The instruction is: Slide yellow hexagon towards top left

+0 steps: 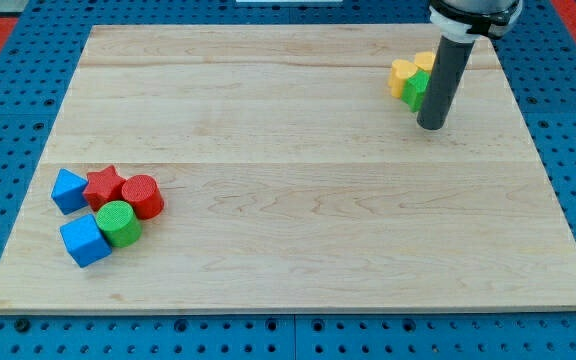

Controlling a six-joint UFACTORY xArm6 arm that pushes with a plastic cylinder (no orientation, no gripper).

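Note:
My tip (431,126) rests on the wooden board (288,170) near the view's top right. Right beside it, up and to its left, sits a small cluster: a yellow block (401,76) at the left, a green block (416,92) touching the rod, and a second yellow block (425,62) behind, partly hidden by the rod. I cannot tell which of the yellow blocks is the hexagon. The rod covers the cluster's right side.
At the view's bottom left lies a group: a blue block (68,190), a red star (105,186), a red cylinder (142,196), a green cylinder (119,223) and a blue cube (85,240). Blue pegboard surrounds the board.

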